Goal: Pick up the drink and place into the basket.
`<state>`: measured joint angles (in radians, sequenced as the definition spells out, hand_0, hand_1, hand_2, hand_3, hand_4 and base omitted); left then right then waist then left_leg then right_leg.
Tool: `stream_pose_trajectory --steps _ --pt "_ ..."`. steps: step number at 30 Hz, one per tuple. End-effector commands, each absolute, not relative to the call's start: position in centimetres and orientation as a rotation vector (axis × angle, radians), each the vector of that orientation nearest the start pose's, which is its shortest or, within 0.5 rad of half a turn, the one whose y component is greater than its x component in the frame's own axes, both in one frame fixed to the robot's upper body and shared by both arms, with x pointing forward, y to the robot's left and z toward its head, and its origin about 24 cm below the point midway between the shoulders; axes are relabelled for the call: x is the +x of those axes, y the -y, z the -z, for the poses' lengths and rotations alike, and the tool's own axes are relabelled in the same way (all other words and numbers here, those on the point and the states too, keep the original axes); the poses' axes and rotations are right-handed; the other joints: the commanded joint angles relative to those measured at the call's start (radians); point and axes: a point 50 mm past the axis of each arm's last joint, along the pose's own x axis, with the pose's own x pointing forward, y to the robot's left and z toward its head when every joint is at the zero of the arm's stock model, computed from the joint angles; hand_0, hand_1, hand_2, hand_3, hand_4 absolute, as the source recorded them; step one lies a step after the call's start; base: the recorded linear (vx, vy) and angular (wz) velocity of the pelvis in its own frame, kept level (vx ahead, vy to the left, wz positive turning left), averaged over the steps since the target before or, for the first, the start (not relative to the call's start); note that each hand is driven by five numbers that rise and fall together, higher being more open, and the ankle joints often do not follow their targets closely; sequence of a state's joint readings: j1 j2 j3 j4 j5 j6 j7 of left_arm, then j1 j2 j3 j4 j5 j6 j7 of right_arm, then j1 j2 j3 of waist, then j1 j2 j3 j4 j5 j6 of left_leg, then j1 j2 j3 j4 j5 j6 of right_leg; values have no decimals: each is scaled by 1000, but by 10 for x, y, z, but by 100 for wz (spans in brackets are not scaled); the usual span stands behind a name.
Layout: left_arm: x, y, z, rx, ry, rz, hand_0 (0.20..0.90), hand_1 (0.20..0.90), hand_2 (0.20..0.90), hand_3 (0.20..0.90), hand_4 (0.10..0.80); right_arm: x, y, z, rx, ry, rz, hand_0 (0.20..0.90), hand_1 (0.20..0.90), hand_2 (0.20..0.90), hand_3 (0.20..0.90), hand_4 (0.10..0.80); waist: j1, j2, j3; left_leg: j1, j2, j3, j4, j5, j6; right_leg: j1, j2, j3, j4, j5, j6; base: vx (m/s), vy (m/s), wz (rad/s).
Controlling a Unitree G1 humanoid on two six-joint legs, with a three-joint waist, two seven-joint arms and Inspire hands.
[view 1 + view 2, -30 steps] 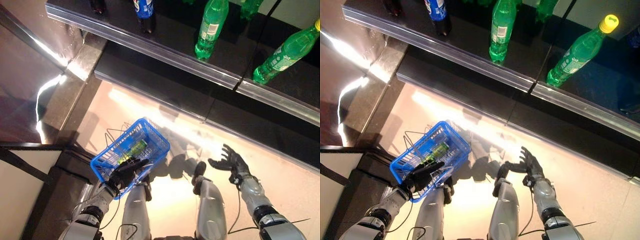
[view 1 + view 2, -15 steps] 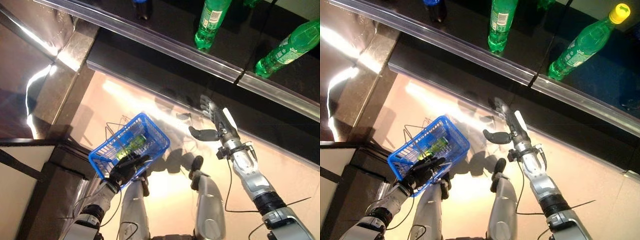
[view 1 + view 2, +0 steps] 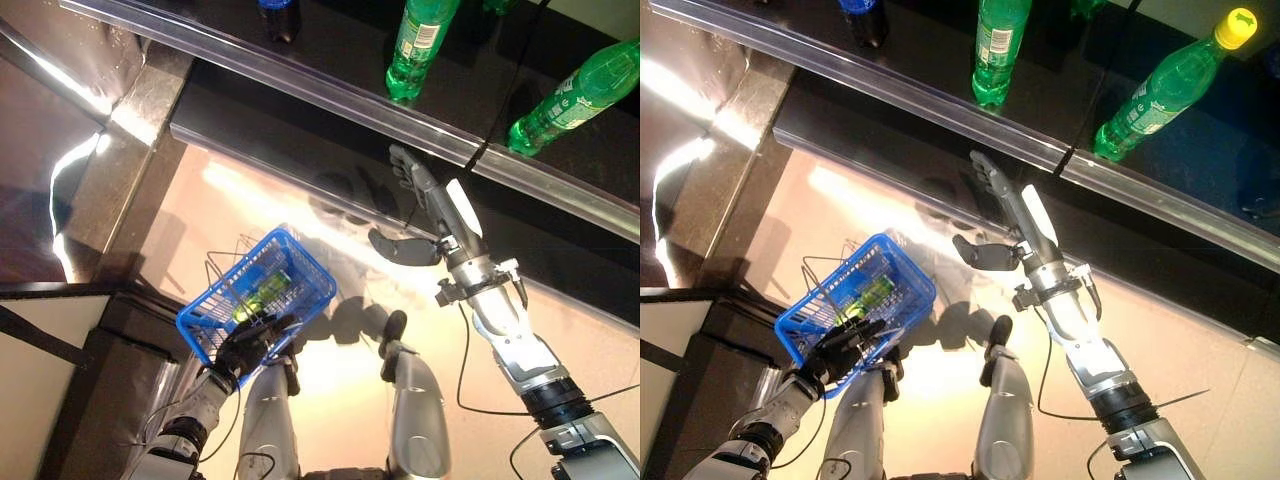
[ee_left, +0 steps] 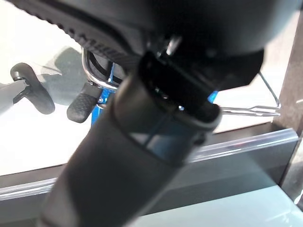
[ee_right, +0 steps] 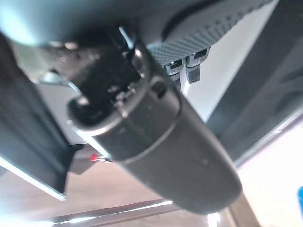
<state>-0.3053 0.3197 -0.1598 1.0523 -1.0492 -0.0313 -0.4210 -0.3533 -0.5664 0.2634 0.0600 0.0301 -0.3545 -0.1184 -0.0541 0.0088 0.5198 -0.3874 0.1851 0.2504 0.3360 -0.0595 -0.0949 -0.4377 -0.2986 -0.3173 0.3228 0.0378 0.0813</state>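
Nearest us, our left hand (image 3: pixel 247 343) curls round the blue basket's (image 3: pixel 305 268) wire handle, a green drink (image 3: pixel 262 291) already inside. Farther out, our right hand (image 3: pixel 440 222) is spread, fingers straight, just below the shelf (image 3: pixel 330 95) edge, beneath a green bottle (image 3: pixel 417 45).

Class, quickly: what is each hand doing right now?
Left hand: shut on the blue basket.
Right hand: open, holding nothing, raised toward the shelf.

A: How many green bottles stand on the shelf at the top of the frame?
B: Two in full sight: one (image 3: pixel 998 50) at top centre, one yellow-capped (image 3: pixel 1165 87) at top right.
A: Others?
B: One blue-labelled bottle (image 3: pixel 862 14) upper left, one blue basket (image 3: pixel 902 318) lower left.
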Motion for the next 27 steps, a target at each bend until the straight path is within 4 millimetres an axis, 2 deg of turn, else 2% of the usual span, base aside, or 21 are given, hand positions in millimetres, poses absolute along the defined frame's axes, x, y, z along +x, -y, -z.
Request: stream_pose_trajectory --steps 1,2,3,5,6,11,21,27 --pt "227 -228 85 -822 -441 -37 300 300 300 200 100 272 167 -226 -407 994 -192 900 900 900 900 800 5 -5 -42 32 14 16 0 -2 10 26 -49 75 11 -18 85 0 0 0" --pt "227 -228 86 -825 -442 -41 300 300 300 200 100 271 168 -227 -404 999 -189 900 900 900 900 800 5 -5 -41 33 14 16 0 -2 10 27 -49 74 10 -19 85 -48 31 -2" --pt "224 -230 88 -837 -443 -55 300 300 300 200 100 269 169 -235 -383 1034 -171 900 900 900 900 800 3 -7 -40 26 12 25 -7 20 20 24 -50 67 -4 3 73 -50 31 -1" --pt "220 -230 91 -852 -446 -65 300 300 300 200 100 265 171 -241 -369 1076 -142 900 900 900 900 800 4 -5 -40 29 11 27 -10 20 20 27 -49 66 -7 2 71 24 34 -2" --pt "219 -230 91 -855 -447 -67 300 300 300 200 100 264 173 -243 -367 1088 -134 900 900 900 900 800 6 -1 -40 42 12 19 -8 -1 10 36 -47 71 1 -17 83 92 25 -3" --pt "218 -225 92 -851 -452 -49 300 300 300 200 100 260 181 -256 -302 1161 -66 900 900 900 900 800 12 1 -32 49 8 22 -20 2 13 45 -45 65 -9 -14 83 17 3 0" --pt "221 -219 91 -836 -474 -16 300 300 300 200 100 269 194 -281 -185 1215 21 900 900 900 900 800 35 8 -28 54 2 14 -15 3 16 70 -41 52 -24 -12 77 7 -4 0" --pt "221 -217 91 -827 -491 -1 300 300 300 200 100 277 197 -288 -140 1203 44 900 900 900 900 800 45 12 -27 58 2 8 -9 3 15 82 -41 46 -28 -11 74 11 -5 1"
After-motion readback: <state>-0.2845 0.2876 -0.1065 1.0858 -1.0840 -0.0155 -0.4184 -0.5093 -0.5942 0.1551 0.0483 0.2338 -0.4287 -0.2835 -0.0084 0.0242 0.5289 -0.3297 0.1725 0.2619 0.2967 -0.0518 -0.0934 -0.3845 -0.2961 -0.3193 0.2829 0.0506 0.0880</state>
